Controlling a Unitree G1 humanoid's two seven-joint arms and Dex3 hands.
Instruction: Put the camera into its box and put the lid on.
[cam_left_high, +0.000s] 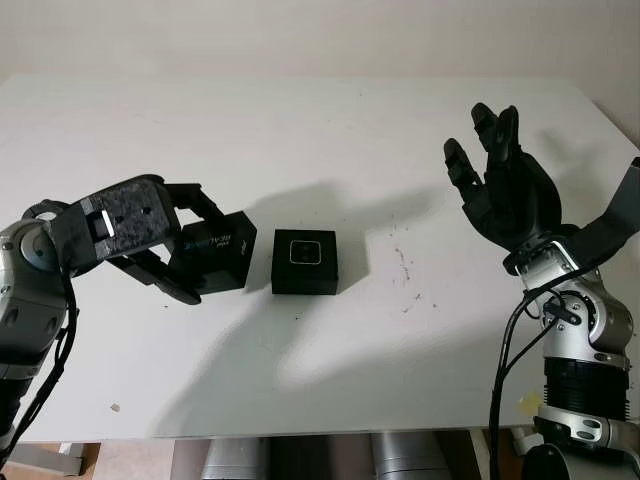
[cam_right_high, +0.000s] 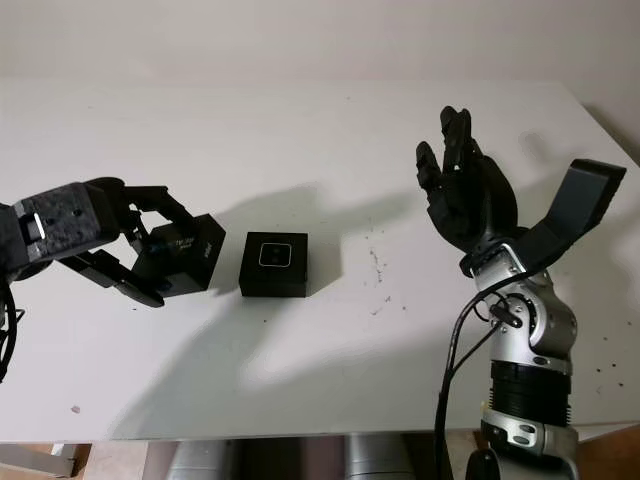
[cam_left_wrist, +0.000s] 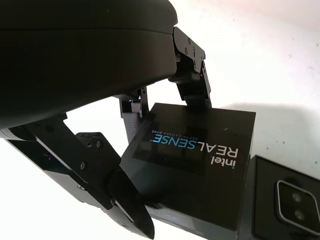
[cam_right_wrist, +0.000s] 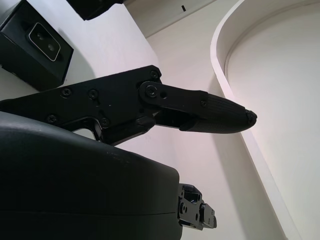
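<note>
A black open box (cam_left_high: 305, 262) sits mid-table with the small camera (cam_left_high: 304, 251) lying in it, lens face up. Directly left of the box, my left hand (cam_left_high: 195, 250) is shut on the black lid (cam_left_high: 218, 255), which is printed "intel REALSENSE" (cam_left_wrist: 200, 150). Fingers clamp the lid from its far and near sides, and it is tilted, with one edge close beside the box (cam_left_wrist: 285, 195). My right hand (cam_left_high: 485, 150) is open and raised above the table at the right, well apart from the box (cam_right_wrist: 35, 45).
The white table (cam_left_high: 330, 130) is bare around the box, with a few small dark specks (cam_left_high: 405, 270) to its right. The table's front edge runs along the bottom, near my arms.
</note>
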